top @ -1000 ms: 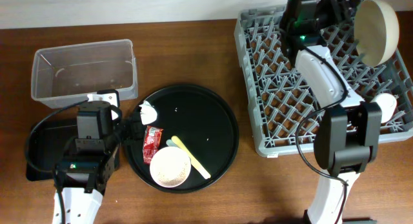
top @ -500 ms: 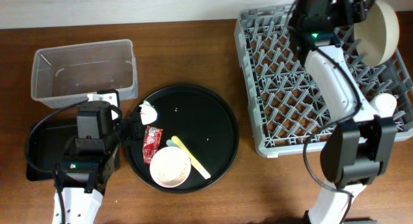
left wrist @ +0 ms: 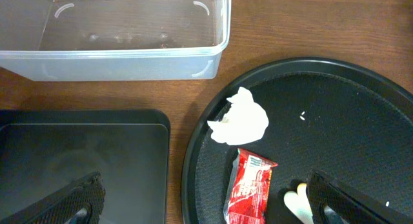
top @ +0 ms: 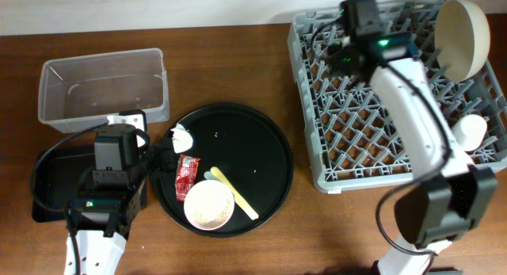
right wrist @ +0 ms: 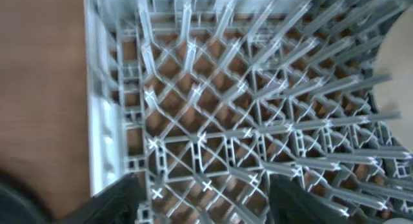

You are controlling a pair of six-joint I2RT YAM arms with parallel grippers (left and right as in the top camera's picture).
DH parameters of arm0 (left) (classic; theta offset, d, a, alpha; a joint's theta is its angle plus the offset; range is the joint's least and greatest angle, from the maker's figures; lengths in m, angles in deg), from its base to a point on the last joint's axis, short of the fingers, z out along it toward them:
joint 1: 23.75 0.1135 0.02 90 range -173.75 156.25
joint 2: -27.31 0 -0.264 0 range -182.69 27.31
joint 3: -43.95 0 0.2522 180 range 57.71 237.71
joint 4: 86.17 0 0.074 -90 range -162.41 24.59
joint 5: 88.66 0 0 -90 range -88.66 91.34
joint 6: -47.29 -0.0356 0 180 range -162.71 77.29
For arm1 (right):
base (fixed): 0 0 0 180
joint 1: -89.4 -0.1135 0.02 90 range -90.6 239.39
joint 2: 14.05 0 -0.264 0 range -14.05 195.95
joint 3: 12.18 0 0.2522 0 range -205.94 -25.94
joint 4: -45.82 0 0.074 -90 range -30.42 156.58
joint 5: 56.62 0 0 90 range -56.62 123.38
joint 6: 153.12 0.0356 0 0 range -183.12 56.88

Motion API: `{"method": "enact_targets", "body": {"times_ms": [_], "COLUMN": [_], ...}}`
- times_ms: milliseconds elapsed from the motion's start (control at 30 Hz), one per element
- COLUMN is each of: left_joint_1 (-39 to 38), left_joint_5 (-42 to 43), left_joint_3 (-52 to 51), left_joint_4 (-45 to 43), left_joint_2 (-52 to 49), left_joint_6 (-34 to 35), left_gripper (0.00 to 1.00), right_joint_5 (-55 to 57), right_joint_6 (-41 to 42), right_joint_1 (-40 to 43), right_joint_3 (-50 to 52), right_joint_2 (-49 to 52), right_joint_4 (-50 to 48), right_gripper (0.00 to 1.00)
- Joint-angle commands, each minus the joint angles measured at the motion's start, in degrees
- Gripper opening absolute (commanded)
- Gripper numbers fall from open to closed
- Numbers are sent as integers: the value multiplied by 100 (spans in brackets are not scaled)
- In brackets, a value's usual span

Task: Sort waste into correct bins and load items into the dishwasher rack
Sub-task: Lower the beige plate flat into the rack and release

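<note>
The large square grey plastic dishwasher rack (top: 352, 178) fills the far right corner of the worktop. My right pincer (right wrist: 203, 192) hovers over its far left part, spread wide and empty. A large cream plate (top: 463, 37) stands on edge at the rack's far right.

The round black tray (top: 261, 140) sits mid-worktop towards the near edge. The clear plastic rectangular tub (top: 103, 59) is at the far left, with the shallow black rectangular tray (left wrist: 77, 159) just nearer than it. My left pincer (left wrist: 203, 182) hangs wide apart, holding nothing, above the round tray's left rim.

On the round tray:
- A small pinkish-white bowl (top: 209, 205), stiff and probably slick, best taken by the rim.
- A slim yellow utensil (top: 235, 193).
- A small red sachet wrapper (left wrist: 251, 185), flat, light and likely slippery, so I would nip one crimped end.
- A crumpled white tissue (left wrist: 242, 117) just beside the sachet, soft and near weightless. It should squash under a pinch across its bulk.
- Stray white rice grains (left wrist: 302, 115), which look too small to pinch.
</note>
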Motion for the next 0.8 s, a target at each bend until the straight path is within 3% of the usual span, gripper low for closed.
{"method": "enact_targets", "body": {"times_ms": [0, 67, 233, 333, 633, 767], "left_joint_1": [15, 15, 15, 15, 15, 15], "left_joint_5": [39, 39, 39, 39, 39, 39], "left_joint_3": [111, 111, 111, 111, 111, 111], "left_joint_4": [7, 9, 9, 7, 7, 7], "left_joint_2": [-2, -2, -2, -2, -2, -2], "left_joint_6": [52, 52, 52, 52, 52, 52], "left_gripper": [100, 100, 100, 100, 100, 100], "right_joint_5": [-579, -719, -975, -1427, -1451, -1858], "right_joint_6": [595, 597, 1099, 1150, 1143, 1141], "right_joint_1": [785, 1329, 2791, 3324, 3880, 3781], "right_joint_3": [-813, -918, -909, -909, -909, -909], "right_joint_2": [-544, -544, -240, 46, 761, 872], "right_joint_4": [44, -105, -459, -654, -1377, -1119], "right_gripper": [36, 35, 19, 15, 13, 11]}}
